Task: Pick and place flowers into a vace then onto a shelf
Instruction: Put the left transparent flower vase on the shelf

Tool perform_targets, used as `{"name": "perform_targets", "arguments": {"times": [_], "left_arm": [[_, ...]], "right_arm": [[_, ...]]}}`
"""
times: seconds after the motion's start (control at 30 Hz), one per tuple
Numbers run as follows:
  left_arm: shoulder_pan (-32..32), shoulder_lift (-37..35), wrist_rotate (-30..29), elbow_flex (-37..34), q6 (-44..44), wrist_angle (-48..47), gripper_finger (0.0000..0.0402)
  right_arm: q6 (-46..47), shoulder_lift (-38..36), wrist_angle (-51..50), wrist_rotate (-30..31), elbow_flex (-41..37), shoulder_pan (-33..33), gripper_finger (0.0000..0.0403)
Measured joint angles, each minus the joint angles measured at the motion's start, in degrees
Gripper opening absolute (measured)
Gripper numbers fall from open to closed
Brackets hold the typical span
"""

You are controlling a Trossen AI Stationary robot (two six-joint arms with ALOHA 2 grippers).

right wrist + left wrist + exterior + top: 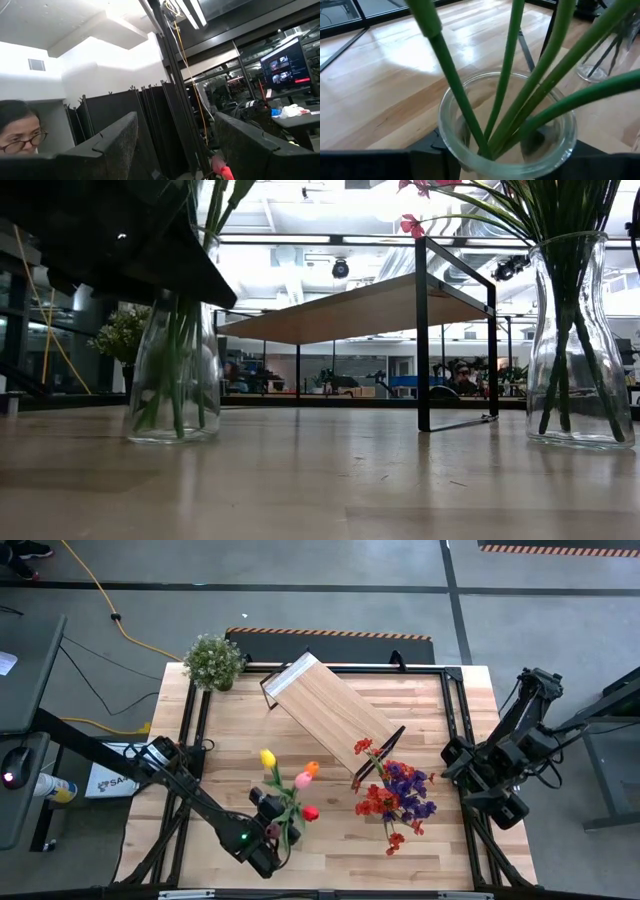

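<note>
Left gripper: fingers either side of tulip vase, grip uncertain.
Right gripper: parked right of shelf, fingers apart, empty.
Flowers: tulips and sprays already in vases, beside shelf.
Left: lift both vases onto shelf.

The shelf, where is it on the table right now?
In the high view the shelf lies diagonally at the table's centre back, between the potted plant and the purple flowers.
</note>
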Motion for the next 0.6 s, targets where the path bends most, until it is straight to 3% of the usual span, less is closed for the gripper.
{"name": "perform_targets", "arguments": {"times": [0.6], "left_arm": [[0.0, -2.7, 0.0, 1.3, 0.0, -2.4, 0.0205]], "right_arm": [[-0.4, -0.1, -0.5, 0.0, 0.0, 0.0, 0.0255]]}}
